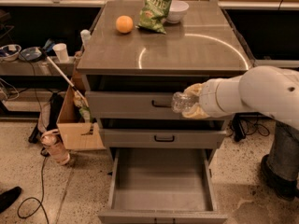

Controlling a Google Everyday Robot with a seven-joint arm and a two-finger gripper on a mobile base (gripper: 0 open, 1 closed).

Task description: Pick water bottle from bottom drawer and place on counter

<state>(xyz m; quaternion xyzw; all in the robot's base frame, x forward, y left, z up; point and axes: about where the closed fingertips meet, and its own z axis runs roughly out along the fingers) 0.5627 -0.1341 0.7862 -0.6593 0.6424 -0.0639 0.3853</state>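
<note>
My gripper [189, 102] comes in from the right on a white arm and is shut on the water bottle [180, 102], a small clear crinkled bottle. It holds the bottle in front of the top drawer's face, below the counter [187, 50] edge. The bottle's end points left. The bottom drawer [161, 181] stands pulled open below, its grey tray interior bare.
On the counter's far side lie an orange [124, 24], a green chip bag [155, 10] and a white bowl [176, 10]. A cardboard box [77, 125] and a pinkish bottle [55, 146] sit on the floor at left, beside a cluttered side shelf [32, 64].
</note>
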